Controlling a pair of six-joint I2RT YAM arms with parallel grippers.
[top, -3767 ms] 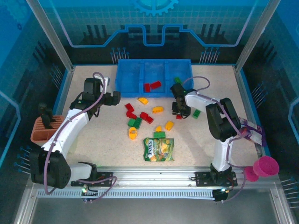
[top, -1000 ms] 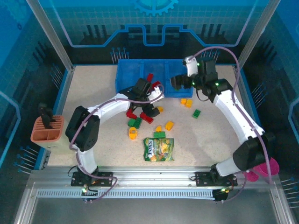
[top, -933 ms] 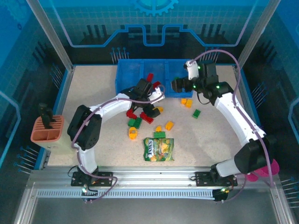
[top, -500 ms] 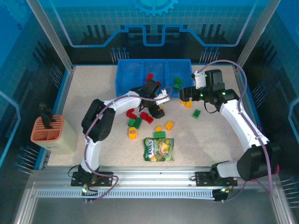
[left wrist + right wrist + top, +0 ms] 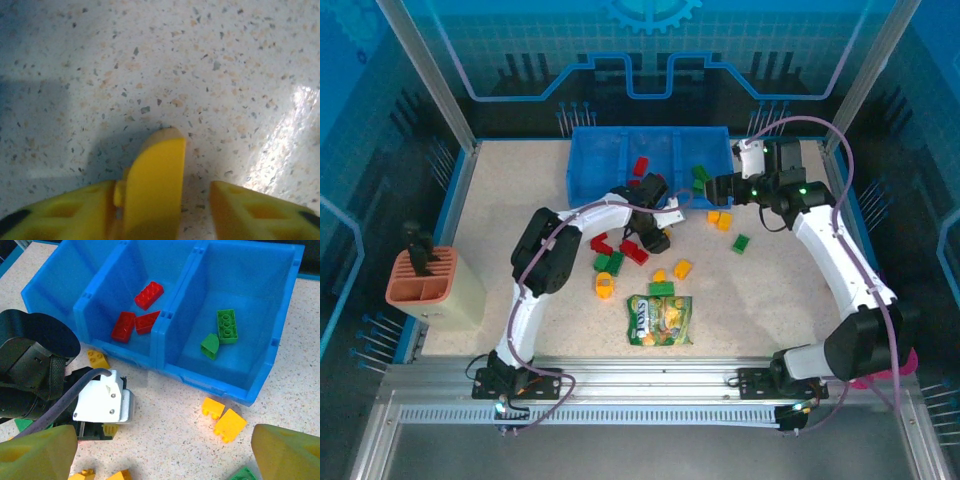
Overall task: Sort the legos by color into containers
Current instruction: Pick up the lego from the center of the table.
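Legos (image 5: 682,268) lie loose on the desk (image 5: 520,220), just in front of the blue tray (image 5: 595,165) with its 3 bins. In the right wrist view the middle bin holds 3 red ones (image 5: 123,326) and the right bin holds 2 green ones (image 5: 227,325). The left bin is bare, so I think yellow goes there. The right claw (image 5: 160,460) hangs wide over the desk near the tray front and holds nothing. The left claw (image 5: 162,200) is down at the desk, narrow round 1 yellow lego (image 5: 155,175). That lego sits right between the fingers (image 5: 75,212), its long side pointing straight out from the claw. One finger touches it and the other has a small gap, so it is not pinched yet. The bare bin lies back and to the left of this claw, and the left arm is the nearer one
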